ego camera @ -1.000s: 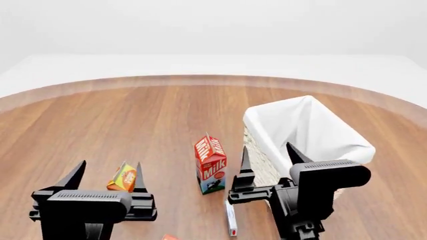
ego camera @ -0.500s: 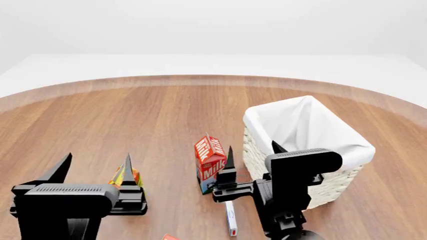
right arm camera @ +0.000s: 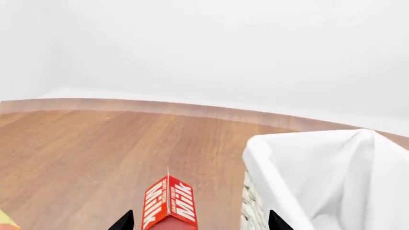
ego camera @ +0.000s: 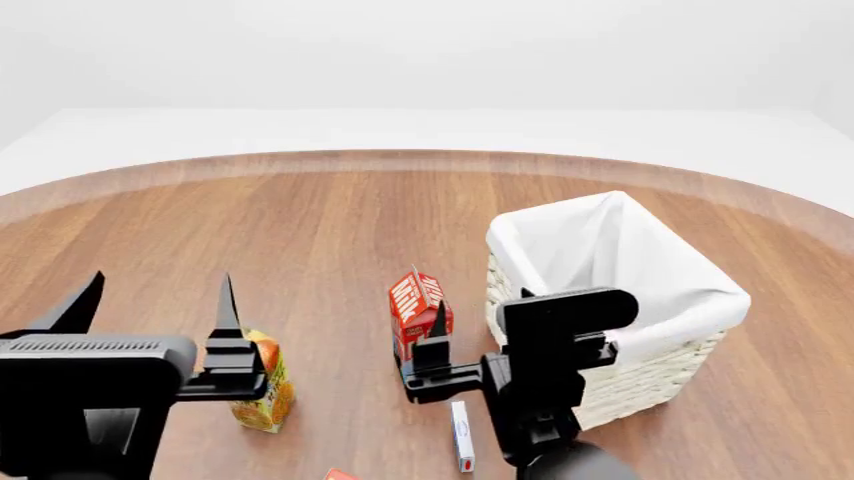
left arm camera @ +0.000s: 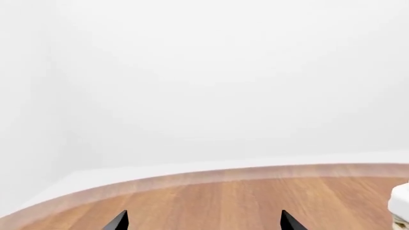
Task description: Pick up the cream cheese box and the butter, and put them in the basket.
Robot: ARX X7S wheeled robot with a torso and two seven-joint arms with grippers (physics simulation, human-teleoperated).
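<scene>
1. Hovering above the wooden table (ego camera: 334,230), the right gripper (ego camera: 475,310) has its jaws spread wide with nothing between them; one fingertip (ego camera: 435,318) overlaps the red milk carton (ego camera: 418,305) in the head view.
2. From the right wrist view the milk carton (right arm camera: 168,203) stands upright straight ahead of that gripper, between its two tips.
3. The basket (ego camera: 627,290) stands just beside the right gripper, on its outer side, white liner showing.
4. The cream cheese box (ego camera: 462,435) lies flat on the table below and slightly inward of the right gripper, apart from it.
5. The left gripper (ego camera: 150,298) is also spread wide and empty; an orange juice carton (ego camera: 264,385) stands upright below its inner finger.
6. The butter (ego camera: 339,474) barely peeks in at the head view's bottom edge, between the two arms.
7. The left wrist view shows only the table's edge, a sliver of the basket (left arm camera: 401,206) and a pale wall (left arm camera: 211,76).
</scene>
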